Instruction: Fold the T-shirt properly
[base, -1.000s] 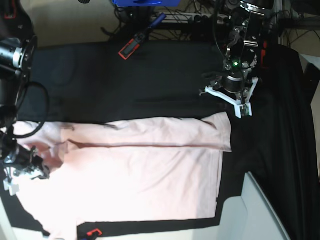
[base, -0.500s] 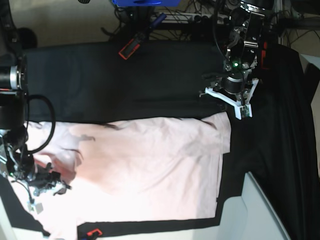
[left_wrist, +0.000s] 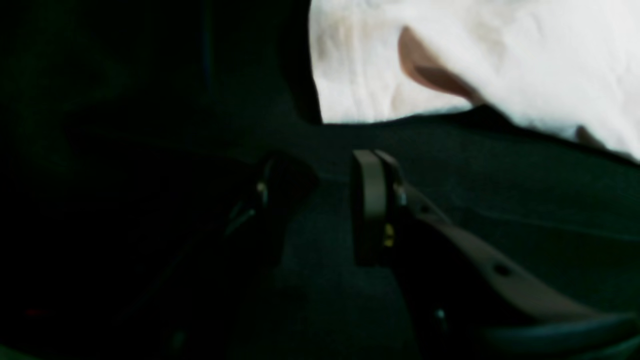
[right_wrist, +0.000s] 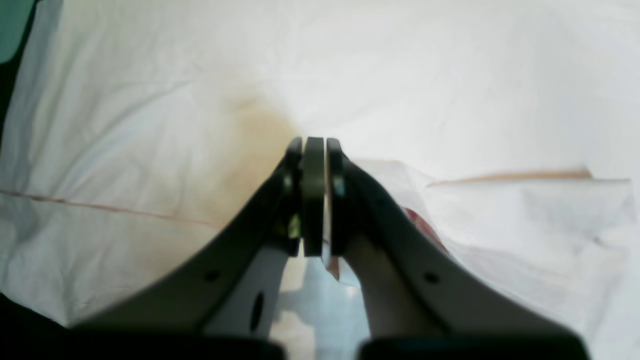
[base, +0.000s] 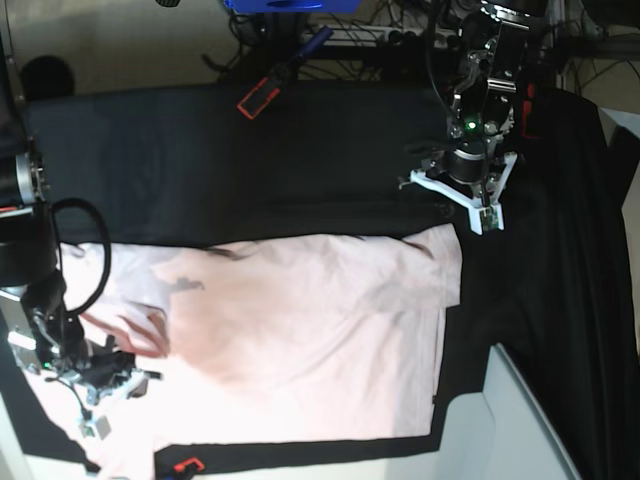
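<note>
The pale pink T-shirt (base: 300, 330) lies spread on the black table cloth (base: 250, 160), plain side up. Its left part is lifted and rumpled and casts a shadow. My right gripper (base: 105, 382) is at that left end, shut on T-shirt fabric. In the right wrist view its pads (right_wrist: 313, 200) press together, and T-shirt cloth (right_wrist: 150, 125) drapes away from them. My left gripper (base: 470, 205) rests just beyond the T-shirt's far right corner. In the left wrist view it (left_wrist: 320, 200) is open over black cloth with nothing between its fingers, and the T-shirt corner (left_wrist: 475, 50) lies ahead.
A red-and-black tool (base: 262, 95) lies at the cloth's far edge, with a blue object (base: 275, 5) and cables behind it. Another small red-and-black item (base: 185, 465) sits at the near edge. A white surface (base: 520, 430) borders the near right.
My right gripper moved toward the near edge and rightward, pulling the T-shirt's left part along. The long fold across the T-shirt is still there. The left arm has barely moved.
</note>
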